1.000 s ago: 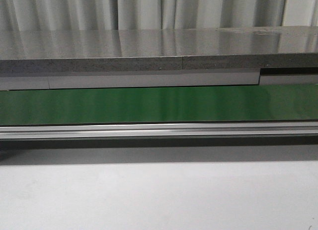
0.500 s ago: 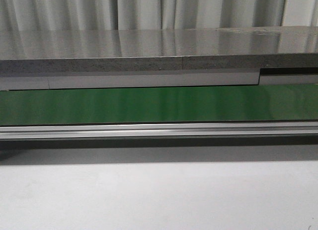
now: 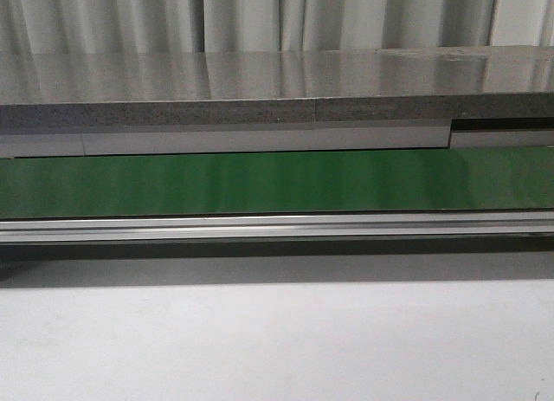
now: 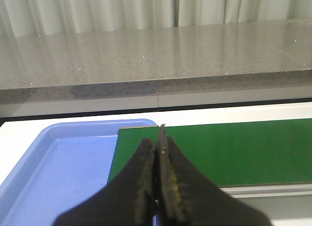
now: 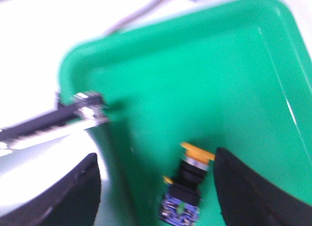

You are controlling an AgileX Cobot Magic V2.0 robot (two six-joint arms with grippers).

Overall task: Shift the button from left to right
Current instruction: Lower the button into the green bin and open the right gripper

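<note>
In the right wrist view the button (image 5: 187,179) lies on its side inside a green tray (image 5: 146,30), its yellow-orange cap toward the right finger and its black and blue body nearer the camera. My right gripper (image 5: 156,174) is open above the tray, and the button lies well below its fingers (image 5: 78,192). In the left wrist view my left gripper (image 4: 157,144) is shut with nothing between its pads, over the edge where a blue tray (image 4: 63,172) meets the green belt (image 4: 234,148). Neither gripper nor the button shows in the front view.
A green conveyor belt (image 3: 277,183) runs across the front view behind an aluminium rail (image 3: 277,226), with a grey stone counter (image 3: 260,89) and curtains beyond. A metal rail end (image 5: 58,121) lies beside the green tray. White table (image 3: 277,340) lies in front.
</note>
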